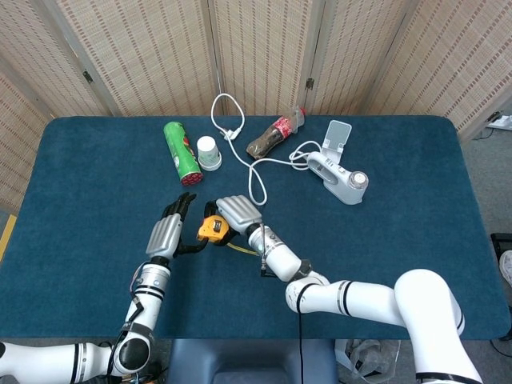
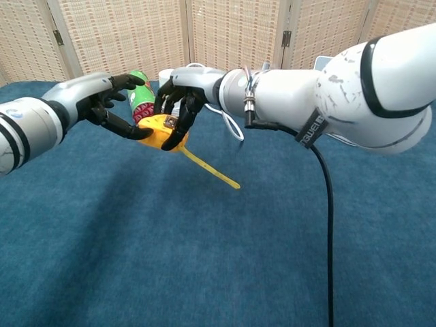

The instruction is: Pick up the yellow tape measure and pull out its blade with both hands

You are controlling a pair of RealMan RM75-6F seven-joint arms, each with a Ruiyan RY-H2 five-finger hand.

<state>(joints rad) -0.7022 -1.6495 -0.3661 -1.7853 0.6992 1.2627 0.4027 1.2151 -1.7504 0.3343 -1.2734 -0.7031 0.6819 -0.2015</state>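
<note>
Yellow tape measure (image 2: 162, 131) hangs above the blue table (image 1: 384, 240) at its near-left middle, gripped from above by the right hand (image 2: 178, 107), fingers curled round the case. The left hand (image 2: 109, 102) touches the case's left side with its thumb tip, fingers otherwise spread. The blade (image 2: 211, 170) is partly out, its long axis slanting down, right and near. No pull is underway; next the hands likely must draw apart.

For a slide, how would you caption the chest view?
Right hand holds yellow tape measure, blade out; left hand touches it.
</note>
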